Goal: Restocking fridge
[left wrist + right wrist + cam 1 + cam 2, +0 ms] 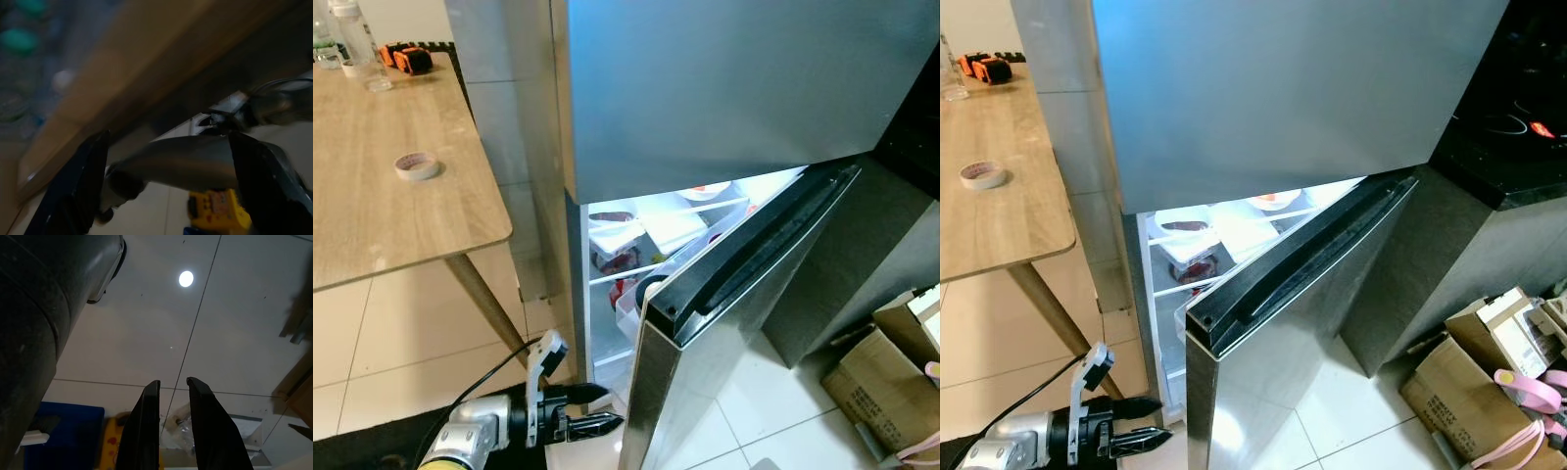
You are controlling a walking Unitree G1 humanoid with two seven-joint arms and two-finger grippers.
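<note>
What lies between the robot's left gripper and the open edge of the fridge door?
Nothing: bare white floor tile separates the left gripper from the fridge door, seen in both eye views.

Head pair looks down at fridge (724, 98) (wrists floorward)

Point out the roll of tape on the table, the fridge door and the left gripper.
roll of tape (417, 166), left eye view, on its ring.
fridge door (705, 392), left eye view, on its steel outer face.
left gripper (607, 408), left eye view, between its two black fingertips.
</note>
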